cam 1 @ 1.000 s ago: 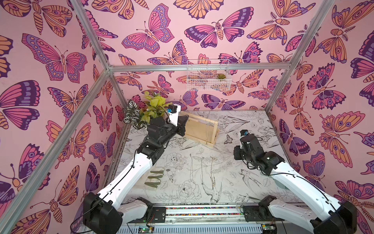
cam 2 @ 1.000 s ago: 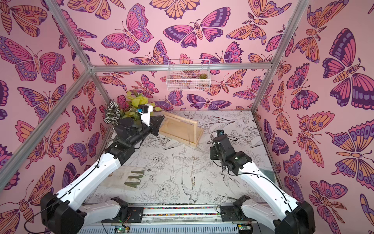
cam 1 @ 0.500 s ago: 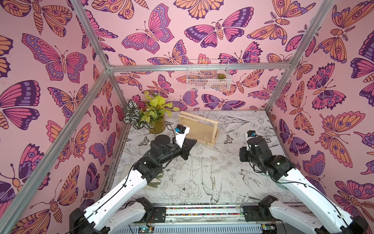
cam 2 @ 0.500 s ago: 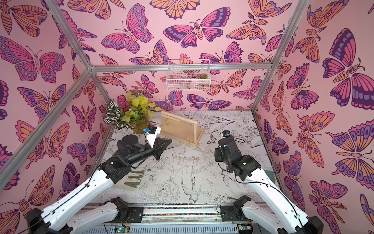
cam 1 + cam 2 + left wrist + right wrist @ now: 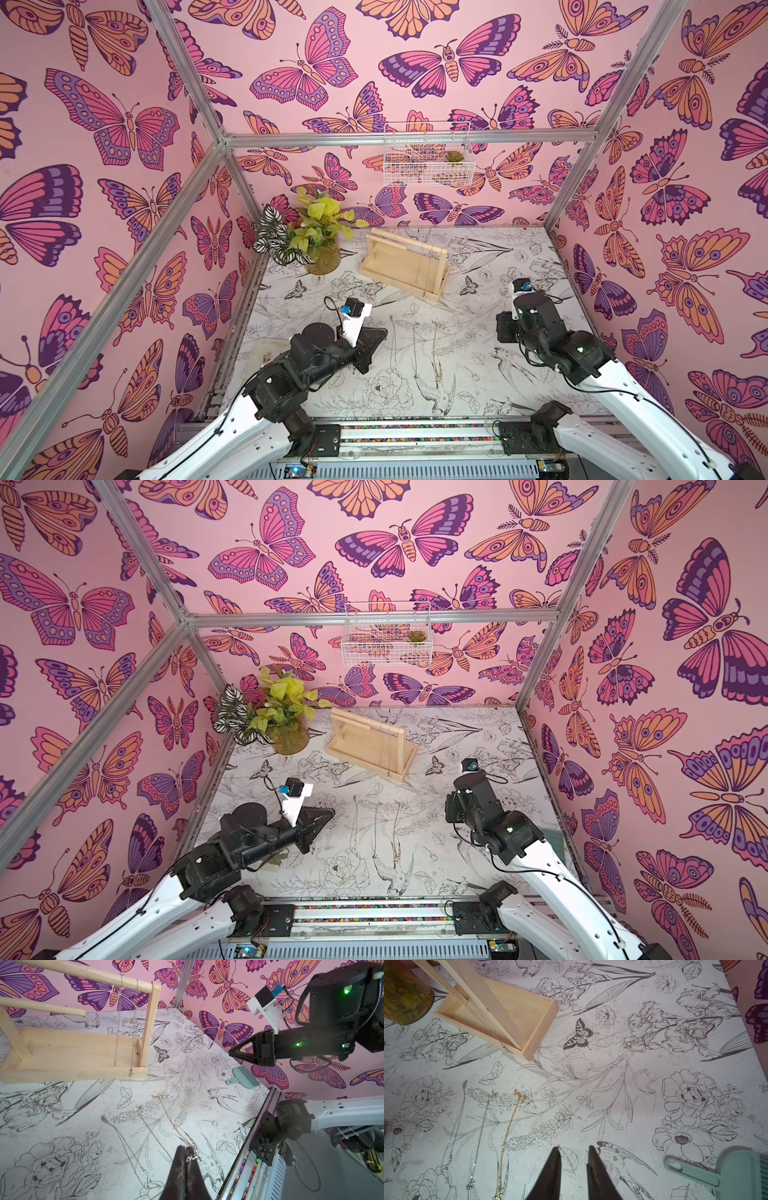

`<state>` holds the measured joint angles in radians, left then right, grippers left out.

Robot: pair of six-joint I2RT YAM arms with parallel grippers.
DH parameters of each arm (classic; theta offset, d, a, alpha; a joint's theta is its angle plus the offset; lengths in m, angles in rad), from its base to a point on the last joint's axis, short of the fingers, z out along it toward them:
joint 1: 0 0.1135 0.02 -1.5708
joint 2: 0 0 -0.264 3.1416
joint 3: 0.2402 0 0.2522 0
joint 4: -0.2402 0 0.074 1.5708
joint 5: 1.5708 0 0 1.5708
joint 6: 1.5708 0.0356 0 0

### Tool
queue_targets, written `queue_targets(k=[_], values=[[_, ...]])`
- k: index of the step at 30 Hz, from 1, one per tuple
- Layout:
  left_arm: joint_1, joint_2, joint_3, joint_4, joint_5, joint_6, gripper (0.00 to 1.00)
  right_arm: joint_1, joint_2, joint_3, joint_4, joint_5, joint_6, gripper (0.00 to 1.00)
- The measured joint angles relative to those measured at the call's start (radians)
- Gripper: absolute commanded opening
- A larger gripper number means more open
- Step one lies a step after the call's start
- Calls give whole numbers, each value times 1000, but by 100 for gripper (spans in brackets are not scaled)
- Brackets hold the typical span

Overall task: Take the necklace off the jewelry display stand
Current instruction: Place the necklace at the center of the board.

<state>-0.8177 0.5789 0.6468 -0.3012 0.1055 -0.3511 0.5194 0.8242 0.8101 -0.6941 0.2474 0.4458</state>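
White, flower-printed table (image 5: 469, 316) carries the pale wooden jewelry display stand (image 5: 399, 266) at its back. The left gripper (image 5: 185, 1149) hovers near the front, jaws pressed together. A chain end shows at its tip; whether it is pinched I cannot tell. The right gripper (image 5: 574, 1148) stands slightly parted, empty. The necklace (image 5: 131, 1072), silver, hangs from the crossbar beside one upright. A gold chain (image 5: 519, 1094) and two silver chains (image 5: 470, 1184) lie loose on the table. A second ago the left arm reached the stand; it has drawn back.

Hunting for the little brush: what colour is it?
The brush is mint green, clearest in the right wrist view.
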Motion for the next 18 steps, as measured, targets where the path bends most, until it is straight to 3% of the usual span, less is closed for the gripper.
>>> queue_targets(k=[18], values=[[-47, -76, -28, -312, -232, -277, 0, 2, -31, -56, -20, -6, 19, 26]])
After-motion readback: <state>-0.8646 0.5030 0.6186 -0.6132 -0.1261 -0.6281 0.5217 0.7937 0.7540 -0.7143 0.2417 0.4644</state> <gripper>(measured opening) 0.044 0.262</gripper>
